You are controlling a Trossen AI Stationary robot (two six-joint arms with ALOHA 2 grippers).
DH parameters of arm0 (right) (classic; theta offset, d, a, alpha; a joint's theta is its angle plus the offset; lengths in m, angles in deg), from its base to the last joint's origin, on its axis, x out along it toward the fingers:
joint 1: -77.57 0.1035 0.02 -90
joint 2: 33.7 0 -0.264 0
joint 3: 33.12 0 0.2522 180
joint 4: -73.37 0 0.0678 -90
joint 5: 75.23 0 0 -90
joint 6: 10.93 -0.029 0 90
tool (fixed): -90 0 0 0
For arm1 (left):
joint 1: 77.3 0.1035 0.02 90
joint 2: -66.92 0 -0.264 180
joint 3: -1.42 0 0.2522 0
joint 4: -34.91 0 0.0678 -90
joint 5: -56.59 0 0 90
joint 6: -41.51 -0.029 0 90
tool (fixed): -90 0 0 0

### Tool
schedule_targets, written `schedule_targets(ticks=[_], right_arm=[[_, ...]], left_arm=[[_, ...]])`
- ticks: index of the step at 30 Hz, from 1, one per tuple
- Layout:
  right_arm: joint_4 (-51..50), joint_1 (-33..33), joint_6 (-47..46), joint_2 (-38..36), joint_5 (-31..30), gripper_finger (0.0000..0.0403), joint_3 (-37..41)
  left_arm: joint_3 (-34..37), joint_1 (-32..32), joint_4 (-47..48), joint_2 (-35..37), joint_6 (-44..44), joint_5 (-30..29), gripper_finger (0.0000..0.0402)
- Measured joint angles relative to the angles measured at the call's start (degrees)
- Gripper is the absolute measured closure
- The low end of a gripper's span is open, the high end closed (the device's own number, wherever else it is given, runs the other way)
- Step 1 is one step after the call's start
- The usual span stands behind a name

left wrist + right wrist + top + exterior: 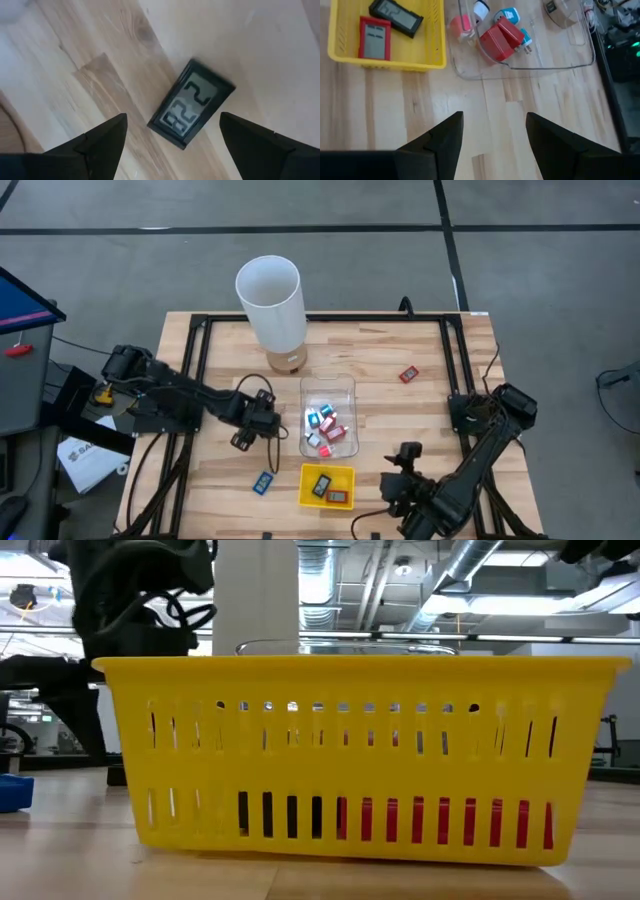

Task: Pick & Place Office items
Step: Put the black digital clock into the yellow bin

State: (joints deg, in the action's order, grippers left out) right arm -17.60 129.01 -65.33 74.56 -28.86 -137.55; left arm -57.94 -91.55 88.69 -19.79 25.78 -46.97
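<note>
My left gripper [243, 440] hangs open over the table left of the clear bin [303, 395]. In the left wrist view a small black display piece [192, 102] lies flat on the wood, and the two fingers stand on either side of it without touching. My right gripper [494, 117] is open and empty, right of the yellow tray [304, 472]. The tray holds a black piece [396, 16] and a red piece [374, 37]. Several red, blue, pink and white pieces [500, 32] lie in the bin. A blue piece [263, 483] and a red piece [408, 374] lie loose on the table.
A tall white cylinder [270, 300] stands behind the bin on the table's far side. A black frame [200, 340] runs along the table's left, far and right sides. In the low view the yellow tray [340, 760] fills the foreground, with the blue piece [15, 790] at its left.
</note>
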Motion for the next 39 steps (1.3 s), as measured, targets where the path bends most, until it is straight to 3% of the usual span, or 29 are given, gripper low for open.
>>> schedule_targets(ticks=[12,26,32,36,39], right_arm=[[0.16,1.92,-9.84,0.0,0.03,0.0194,0.0],[0.76,2.19,-9.4,0.0,0.05,0.0194,0.0],[0.33,2.17,-8.6,0.0,0.05,0.0194,0.0],[-0.5,2.21,-8.6,0.02,0.05,0.0197,0.0],[-1.74,2.33,-8.62,0.02,0.05,0.0201,0.0]], left_arm=[[1.58,4.4,-2.8,-0.03,-5.52,7.52,0.0114],[6.25,4.38,-10.92,0.13,-1.79,11.02,0.0164],[6.51,4.15,-13.22,0.04,2.91,12.0,0.0222],[6.49,3.22,-19.67,-0.12,6.1,16.44,0.0269],[6.52,0.71,-26.18,-0.14,8.56,19.62,0.0271]])
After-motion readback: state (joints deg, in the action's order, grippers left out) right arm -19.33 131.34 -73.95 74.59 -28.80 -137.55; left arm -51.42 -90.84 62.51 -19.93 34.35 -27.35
